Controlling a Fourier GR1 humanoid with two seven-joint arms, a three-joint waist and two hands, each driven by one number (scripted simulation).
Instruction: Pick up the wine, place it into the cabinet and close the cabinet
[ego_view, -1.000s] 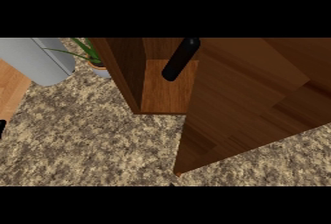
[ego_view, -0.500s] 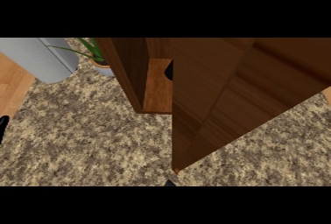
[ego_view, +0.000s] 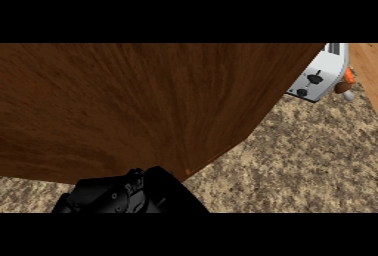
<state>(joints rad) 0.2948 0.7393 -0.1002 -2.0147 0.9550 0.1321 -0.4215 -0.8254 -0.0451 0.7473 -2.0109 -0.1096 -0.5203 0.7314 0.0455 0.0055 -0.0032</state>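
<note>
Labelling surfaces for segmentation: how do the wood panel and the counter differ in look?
The wood panel is dark reddish brown with smooth streaked grain; the counter is pale tan and speckled like granite. The panel fills most of the view; the counter shows only below and to the right. The panel's edges cover part of the counter. Both are flat.

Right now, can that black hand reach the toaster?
Probably not straight away. The hand sits low against the wooden cabinet, which lies between it and the toaster, far off at the upper right.
</note>
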